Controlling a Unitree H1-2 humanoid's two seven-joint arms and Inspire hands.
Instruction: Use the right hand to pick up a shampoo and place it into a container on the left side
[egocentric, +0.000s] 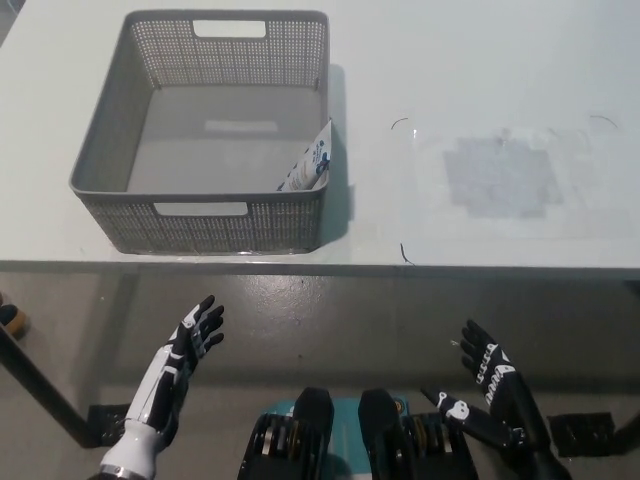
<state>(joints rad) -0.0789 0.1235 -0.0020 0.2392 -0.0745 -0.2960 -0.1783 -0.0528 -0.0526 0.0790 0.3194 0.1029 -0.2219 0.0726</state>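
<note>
The small white shampoo sachet with blue print (311, 163) lay inside the grey perforated plastic basket with cut-out handles (112, 150), leaning against the inner face of the basket's right wall, near the front right corner. The basket stood on the left part of the pale white tabletop (480, 70), a little back from the table's front edge. The sachet was well apart from both hands, which were below the table's edge and over the dark floor.

The black right hand (490, 395) was at the lower right of the head view, far from the basket and lower than the table edge. Its fingers (478, 352) were spread apart and pointed up toward the table, with the thumb splayed out to the left; it held nothing. The black forearm ran off the picture's bottom edge.

The white left hand (188, 345) rested at the lower left, also below the table edge, roughly beneath the basket's front wall. Its dark-tipped fingers were apart and pointed up and slightly right, and it too held nothing.

On the tabletop to the right of the basket was a greyish rectangular patch (500, 176) with a few thin dark marks around it.
</note>
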